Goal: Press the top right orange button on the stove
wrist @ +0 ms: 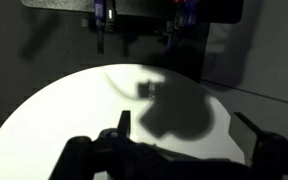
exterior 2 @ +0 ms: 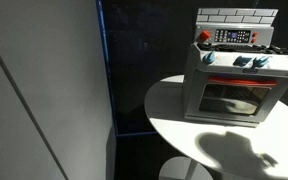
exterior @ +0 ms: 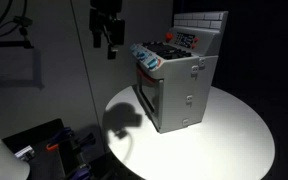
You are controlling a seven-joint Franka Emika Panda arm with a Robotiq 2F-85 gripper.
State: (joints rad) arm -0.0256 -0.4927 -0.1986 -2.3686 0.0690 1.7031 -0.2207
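The small grey toy stove (exterior: 180,85) stands on a round white table (exterior: 234,135), and it also shows in the other exterior view (exterior 2: 234,85). Its red-and-white button cluster (exterior: 187,39) sits on the dark top by the white tiled back panel (exterior 2: 235,36). The buttons are small, but the top right orange one can be singled out in the other exterior view. My gripper (exterior: 109,38) hangs in the air to the side of the stove, above the table edge and apart from it. In the wrist view its fingers (wrist: 184,125) are spread open and empty, with dark equipment at the top edge.
The gripper's shadow (exterior: 122,120) falls on the table beside the stove. A pale wall panel (exterior 2: 44,90) stands off the table. Dark equipment with cables (exterior: 44,150) sits below the table edge. The room around is dark.
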